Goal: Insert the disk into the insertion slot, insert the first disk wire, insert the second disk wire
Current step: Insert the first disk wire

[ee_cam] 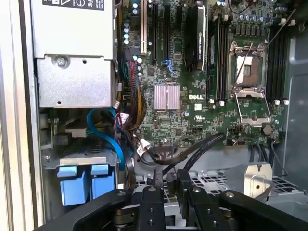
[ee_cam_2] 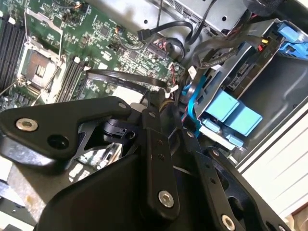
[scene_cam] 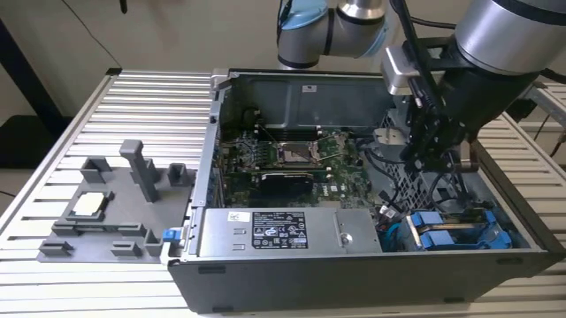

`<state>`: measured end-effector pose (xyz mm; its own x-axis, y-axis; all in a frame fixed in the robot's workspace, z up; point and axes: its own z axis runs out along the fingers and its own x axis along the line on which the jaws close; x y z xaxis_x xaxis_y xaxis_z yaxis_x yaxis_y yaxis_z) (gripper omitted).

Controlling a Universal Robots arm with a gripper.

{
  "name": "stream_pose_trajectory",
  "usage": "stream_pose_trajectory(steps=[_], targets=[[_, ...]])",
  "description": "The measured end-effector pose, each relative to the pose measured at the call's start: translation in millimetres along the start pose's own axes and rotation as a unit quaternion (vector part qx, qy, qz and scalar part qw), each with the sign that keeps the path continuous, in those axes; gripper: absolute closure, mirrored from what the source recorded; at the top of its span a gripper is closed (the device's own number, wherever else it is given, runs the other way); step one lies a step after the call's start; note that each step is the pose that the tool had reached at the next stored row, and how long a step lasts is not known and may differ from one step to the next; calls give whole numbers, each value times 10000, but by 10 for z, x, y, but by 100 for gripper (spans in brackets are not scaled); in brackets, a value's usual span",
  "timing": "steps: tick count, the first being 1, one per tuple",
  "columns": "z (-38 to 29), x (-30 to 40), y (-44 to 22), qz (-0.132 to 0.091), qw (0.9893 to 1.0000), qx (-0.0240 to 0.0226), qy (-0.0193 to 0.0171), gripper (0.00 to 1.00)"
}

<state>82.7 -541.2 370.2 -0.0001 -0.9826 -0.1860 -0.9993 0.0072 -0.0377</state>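
1. Black gripper point(ee_cam: 169, 180) looks partly open around thin black flat wire point(ee_cam: 202, 147), above perforated grey metal cage point(ee_cam: 211, 185).
2. Blue-framed silver disk point(scene_cam: 447, 235) seated in slot, exterior view's near right.
3. Best: keep plug square, push gently.

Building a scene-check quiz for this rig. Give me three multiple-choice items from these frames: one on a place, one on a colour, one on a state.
1. Where is the tool relative to the case?
A. Outside it
B. Inside it, reaching in through the open side
C. Underneath it

2. What colour is the motherboard?
A. Green
B. Red
C. White

3. What state is the CPU socket in?
A. Under a fan cooler
B. Bare, no cooler on it
C. Taped over

Answers:
1 B: the exterior view shows the arm going down into the open case.
2 A: the board is green in both wrist views.
3 B: the socket's metal frame lies uncovered.
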Motion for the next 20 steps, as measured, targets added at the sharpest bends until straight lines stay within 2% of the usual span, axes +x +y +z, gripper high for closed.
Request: stream_pose_trajectory(steps=[8, 12, 20], targets=[[16, 2, 3, -178, 9998, -10, -7, 73], [16, 1, 3, -236, 9997, -11, -40, 73], [16, 1, 3, -255, 9997, -15, -41, 73]])
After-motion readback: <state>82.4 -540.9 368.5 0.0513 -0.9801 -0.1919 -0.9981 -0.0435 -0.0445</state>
